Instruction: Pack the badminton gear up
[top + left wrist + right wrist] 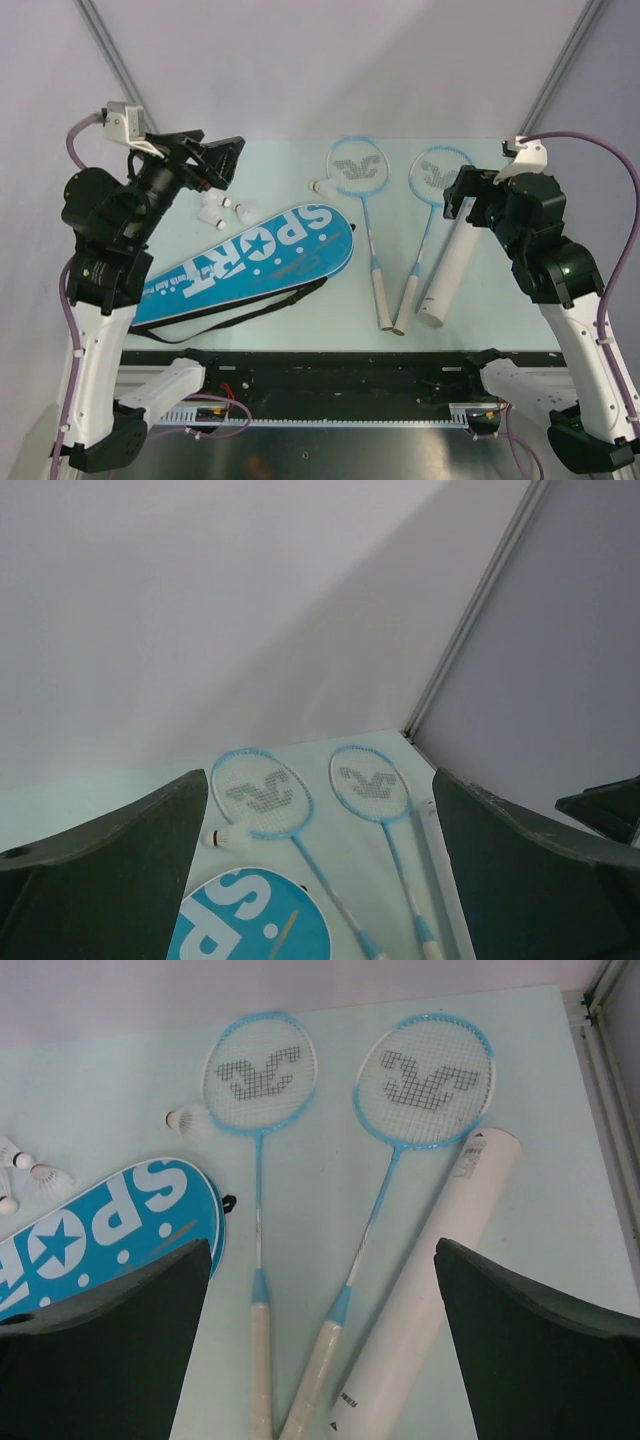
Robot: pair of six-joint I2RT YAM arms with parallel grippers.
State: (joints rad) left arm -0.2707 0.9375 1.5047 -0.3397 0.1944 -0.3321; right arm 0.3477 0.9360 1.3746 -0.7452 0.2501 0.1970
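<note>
Two light-blue rackets lie side by side, the left one [357, 166] and the right one [438, 172], with their white handles meeting near the front. The long white tube [448, 262] lies just right of them. The blue "SPORT" bag [250, 260] lies diagonally at the left with its black strap [255, 308]. One shuttlecock [320, 187] rests by the left racket head, and a few more [226, 208] lie behind the bag. My left gripper [228, 162] is open and empty, raised above the shuttlecocks. My right gripper [462, 195] is open and empty above the tube's far end [480, 1155].
Grey walls with metal corner posts [110, 60] close in the pale green table [280, 160]. The table's front edge [340, 345] runs just behind the arm bases. The right wrist view shows the table's right rim [600, 1050].
</note>
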